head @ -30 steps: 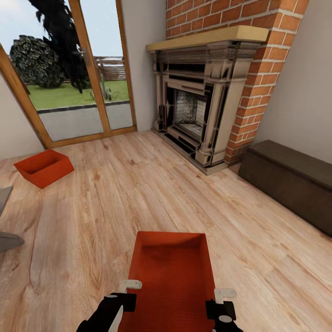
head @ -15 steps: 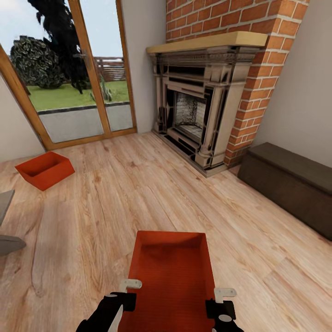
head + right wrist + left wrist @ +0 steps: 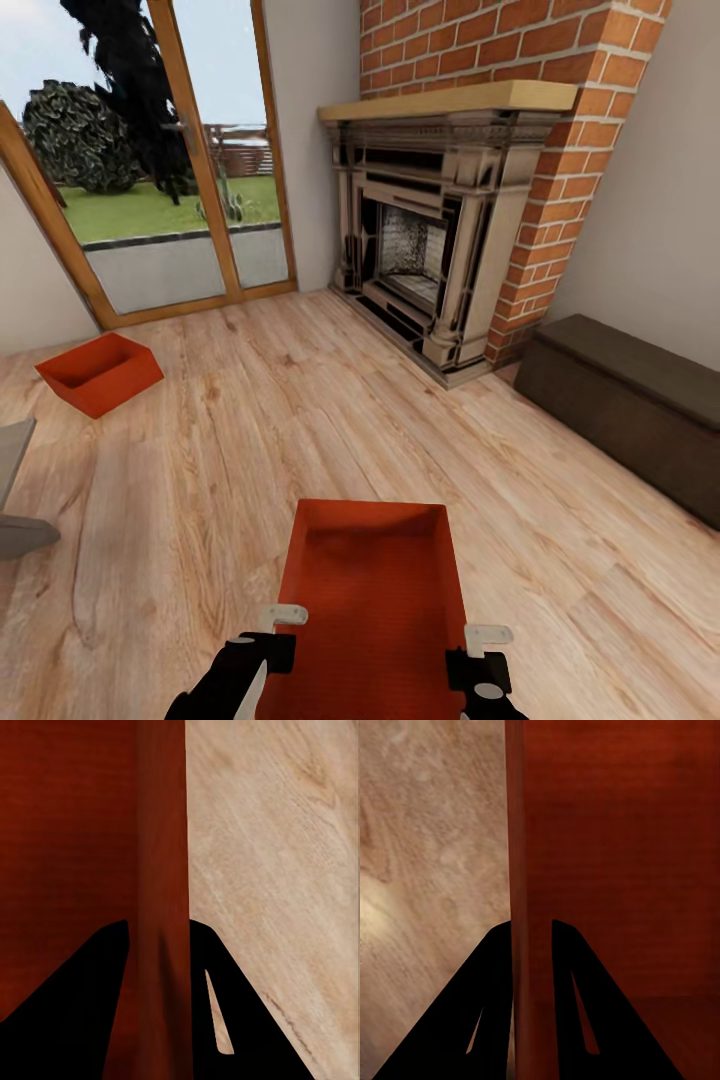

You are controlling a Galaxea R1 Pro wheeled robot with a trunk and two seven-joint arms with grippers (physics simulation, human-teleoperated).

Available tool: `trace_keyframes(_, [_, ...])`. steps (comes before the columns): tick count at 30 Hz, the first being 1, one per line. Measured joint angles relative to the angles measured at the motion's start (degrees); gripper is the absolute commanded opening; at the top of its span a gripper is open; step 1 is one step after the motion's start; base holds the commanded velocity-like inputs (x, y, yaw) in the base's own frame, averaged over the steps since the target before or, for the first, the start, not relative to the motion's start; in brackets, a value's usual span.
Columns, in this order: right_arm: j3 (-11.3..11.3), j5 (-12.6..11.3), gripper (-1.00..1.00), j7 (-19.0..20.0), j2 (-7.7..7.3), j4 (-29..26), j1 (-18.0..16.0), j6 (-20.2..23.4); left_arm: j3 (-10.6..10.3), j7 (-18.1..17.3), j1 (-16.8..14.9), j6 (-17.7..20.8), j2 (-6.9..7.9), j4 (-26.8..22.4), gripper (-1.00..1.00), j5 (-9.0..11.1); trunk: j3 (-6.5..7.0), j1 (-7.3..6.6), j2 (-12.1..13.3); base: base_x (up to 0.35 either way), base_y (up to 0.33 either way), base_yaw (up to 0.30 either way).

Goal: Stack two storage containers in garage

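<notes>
My left hand [image 3: 531, 937] and right hand [image 3: 159, 937] each pinch a wall of one orange bin [image 3: 372, 590]; carrying it to the garage comes next

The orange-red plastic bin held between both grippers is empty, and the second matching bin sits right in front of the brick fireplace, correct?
Not quite. The held orange-red plastic bin is empty, with the left gripper and right gripper each clamped on a side wall. But the head view shows the second bin on the wood floor near the glass doors, well apart from the brick fireplace.
</notes>
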Motion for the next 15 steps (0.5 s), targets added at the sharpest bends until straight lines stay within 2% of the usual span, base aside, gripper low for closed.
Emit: trace_keyframes(15, [-0.05,0.05,-1.0,0.1,0.05,0.37,0.0,-0.06,0.08,0.09,0.0,-0.09,-0.07,0.33,-1.0,-0.07,2.69,-3.3,6.02,0.0,0.0,0.0])
